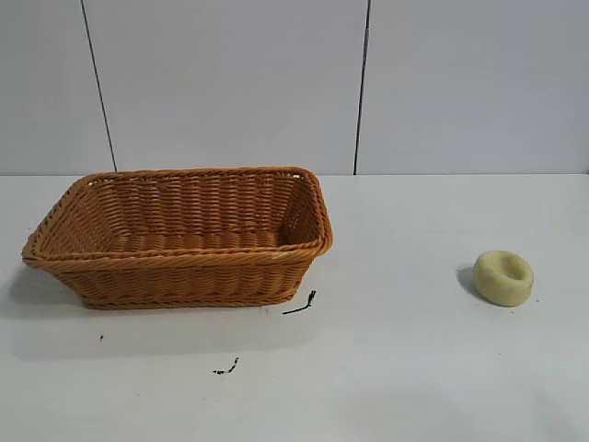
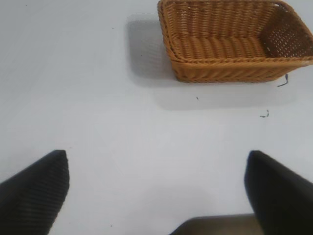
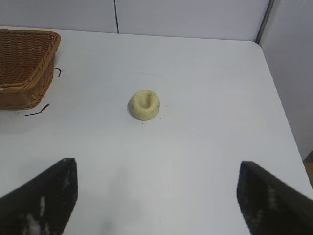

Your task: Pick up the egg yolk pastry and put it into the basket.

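Observation:
The egg yolk pastry (image 1: 503, 277), a small pale yellow-green puck with a dimpled top, lies on the white table at the right. It also shows in the right wrist view (image 3: 145, 104). The orange-brown wicker basket (image 1: 184, 260) stands at the left and holds nothing that I can see; it shows in the left wrist view (image 2: 234, 66) too. My right gripper (image 3: 157, 169) is open and empty, well short of the pastry. My left gripper (image 2: 157, 159) is open and empty, away from the basket. Neither gripper shows in the exterior view.
The white table (image 1: 386, 368) carries small black marks (image 1: 300, 305) near the basket's front corner. A grey panelled wall (image 1: 276, 83) stands behind the table. The table's right edge (image 3: 283, 112) shows in the right wrist view.

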`<action>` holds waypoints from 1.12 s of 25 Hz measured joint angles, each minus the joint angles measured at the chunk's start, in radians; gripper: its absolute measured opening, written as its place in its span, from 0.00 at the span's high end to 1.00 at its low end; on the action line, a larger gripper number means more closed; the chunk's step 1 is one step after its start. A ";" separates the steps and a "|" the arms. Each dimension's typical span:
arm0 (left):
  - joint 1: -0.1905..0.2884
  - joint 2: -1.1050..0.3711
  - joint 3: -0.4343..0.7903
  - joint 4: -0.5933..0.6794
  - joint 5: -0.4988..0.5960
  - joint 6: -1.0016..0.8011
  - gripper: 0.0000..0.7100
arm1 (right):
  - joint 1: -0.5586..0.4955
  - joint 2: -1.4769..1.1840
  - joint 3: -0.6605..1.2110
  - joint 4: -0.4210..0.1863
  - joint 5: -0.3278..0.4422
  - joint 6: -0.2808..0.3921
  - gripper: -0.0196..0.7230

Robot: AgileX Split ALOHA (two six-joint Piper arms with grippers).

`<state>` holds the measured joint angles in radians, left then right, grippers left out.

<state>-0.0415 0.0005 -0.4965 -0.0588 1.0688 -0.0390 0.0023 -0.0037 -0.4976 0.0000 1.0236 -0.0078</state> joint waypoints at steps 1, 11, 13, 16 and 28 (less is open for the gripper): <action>0.000 0.000 0.000 0.000 0.000 0.000 0.02 | 0.000 0.000 0.000 0.000 0.000 0.000 0.15; 0.000 0.000 0.000 0.000 0.000 0.000 0.02 | 0.000 0.000 0.000 0.000 0.000 0.000 0.15; 0.000 0.000 0.000 0.000 0.000 0.000 0.02 | 0.000 0.000 0.000 0.000 -0.002 0.000 0.15; 0.000 0.000 0.000 0.000 0.000 0.000 0.02 | 0.000 0.029 -0.023 0.000 -0.001 0.000 0.09; 0.000 0.000 0.000 0.000 0.000 0.000 0.02 | 0.000 0.827 -0.309 0.011 -0.002 0.000 0.05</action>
<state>-0.0415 0.0005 -0.4965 -0.0588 1.0688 -0.0390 0.0023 0.8237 -0.8069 0.0106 1.0216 -0.0078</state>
